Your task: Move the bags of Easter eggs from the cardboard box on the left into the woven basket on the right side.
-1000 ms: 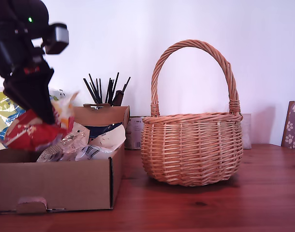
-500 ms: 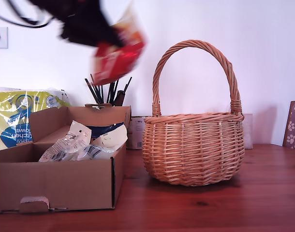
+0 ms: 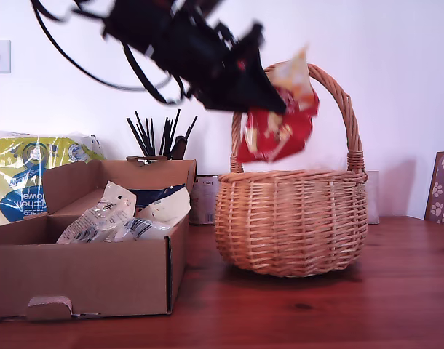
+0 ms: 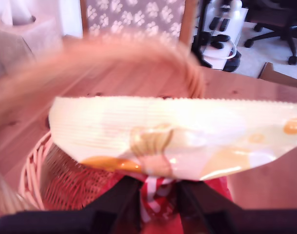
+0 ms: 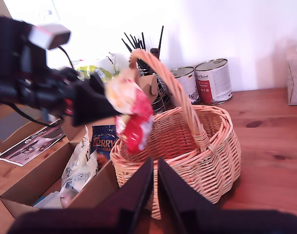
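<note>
My first gripper, upper centre of the exterior view, is clamped on the red-and-yellow bag, suspended above the woven basket. My second gripper: jaws together, empty.

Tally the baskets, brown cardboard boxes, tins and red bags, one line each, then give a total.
basket: 1
cardboard box: 1
tins: 2
red bag: 1
Total: 5
</note>
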Robot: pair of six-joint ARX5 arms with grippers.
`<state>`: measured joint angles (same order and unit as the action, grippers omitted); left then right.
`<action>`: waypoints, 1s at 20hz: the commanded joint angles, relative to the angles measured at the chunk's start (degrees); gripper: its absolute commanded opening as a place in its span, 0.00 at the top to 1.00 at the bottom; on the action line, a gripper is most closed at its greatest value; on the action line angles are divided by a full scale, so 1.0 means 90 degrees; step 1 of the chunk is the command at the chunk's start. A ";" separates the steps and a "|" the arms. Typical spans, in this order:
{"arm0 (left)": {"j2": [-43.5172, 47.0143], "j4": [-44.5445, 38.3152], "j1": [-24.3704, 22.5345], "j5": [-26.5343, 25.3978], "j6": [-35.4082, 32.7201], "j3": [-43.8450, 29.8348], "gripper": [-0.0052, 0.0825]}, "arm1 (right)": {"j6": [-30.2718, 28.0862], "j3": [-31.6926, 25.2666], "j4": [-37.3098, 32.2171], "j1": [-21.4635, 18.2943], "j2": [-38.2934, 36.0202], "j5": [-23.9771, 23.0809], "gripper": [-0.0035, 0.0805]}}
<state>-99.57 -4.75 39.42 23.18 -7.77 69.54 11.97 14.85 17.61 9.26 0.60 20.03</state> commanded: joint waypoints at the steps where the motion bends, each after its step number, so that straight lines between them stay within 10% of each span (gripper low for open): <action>1: -0.0192 -0.0461 0.0075 -0.0151 0.0039 0.0000 0.78 | -0.0015 -0.0015 -0.0068 0.0012 0.0017 -0.0002 0.97; 17: -0.0483 0.0104 0.0165 -0.0799 0.0563 0.0000 0.77 | -0.0010 -0.0005 -0.0075 0.0012 0.0017 0.0000 0.97; 20: -0.0483 0.0211 0.0192 -0.0801 0.0600 0.0000 0.62 | -0.0010 0.0000 -0.0073 0.0012 0.0017 0.0000 0.97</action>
<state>-102.91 -2.68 40.71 15.94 -2.70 69.54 11.97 14.85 17.54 9.26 0.60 20.03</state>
